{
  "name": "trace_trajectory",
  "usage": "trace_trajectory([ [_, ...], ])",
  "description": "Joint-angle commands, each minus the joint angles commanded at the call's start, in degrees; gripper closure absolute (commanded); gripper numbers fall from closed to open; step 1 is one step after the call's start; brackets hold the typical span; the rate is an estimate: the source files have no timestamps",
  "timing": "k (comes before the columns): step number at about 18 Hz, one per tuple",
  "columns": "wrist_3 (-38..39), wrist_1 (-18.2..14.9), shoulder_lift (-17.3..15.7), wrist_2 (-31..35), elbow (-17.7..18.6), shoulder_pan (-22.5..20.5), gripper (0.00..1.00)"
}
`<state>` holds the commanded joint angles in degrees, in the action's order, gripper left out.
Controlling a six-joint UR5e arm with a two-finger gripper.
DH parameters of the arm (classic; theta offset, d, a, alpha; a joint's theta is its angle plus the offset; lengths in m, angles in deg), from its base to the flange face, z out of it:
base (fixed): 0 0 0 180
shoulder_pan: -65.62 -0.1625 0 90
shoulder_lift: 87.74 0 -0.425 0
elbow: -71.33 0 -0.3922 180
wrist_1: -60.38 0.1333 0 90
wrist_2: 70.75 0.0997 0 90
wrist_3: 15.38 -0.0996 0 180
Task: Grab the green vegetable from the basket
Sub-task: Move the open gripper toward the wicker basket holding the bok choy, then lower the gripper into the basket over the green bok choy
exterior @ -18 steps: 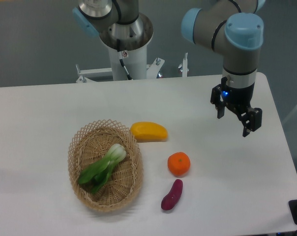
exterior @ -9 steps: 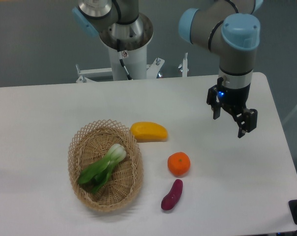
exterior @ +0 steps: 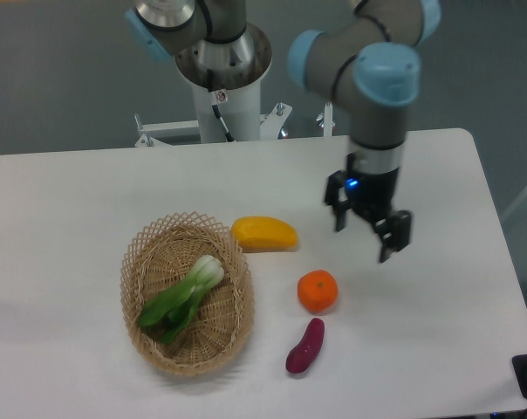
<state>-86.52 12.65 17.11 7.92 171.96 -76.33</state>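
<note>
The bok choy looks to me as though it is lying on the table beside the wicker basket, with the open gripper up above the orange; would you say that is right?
Not quite: the camera view shows the bok choy lying inside the wicker basket, not beside it on the table. The rest holds: the gripper is open, above the orange.

Black two-finger gripper (exterior: pixel 366 230), jaws apart, has shifted leftward, nearer the round orange fruit (exterior: pixel 318 291) below it.

A small green vegetable (exterior: pixel 183 295) lies diagonally inside the oval wicker basket (exterior: pixel 141 262), well left of and below the fingers (exterior: pixel 340 216).
</note>
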Motion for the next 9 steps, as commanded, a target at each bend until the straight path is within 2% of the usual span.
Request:
trace_trajectory([
  [5, 10.56, -0.26, 1.93, 0.7, 0.7, 7.03, 0.0],
  [9, 15.66, 0.09, 4.39, 0.7, 1.67, 11.35, 0.0],
])
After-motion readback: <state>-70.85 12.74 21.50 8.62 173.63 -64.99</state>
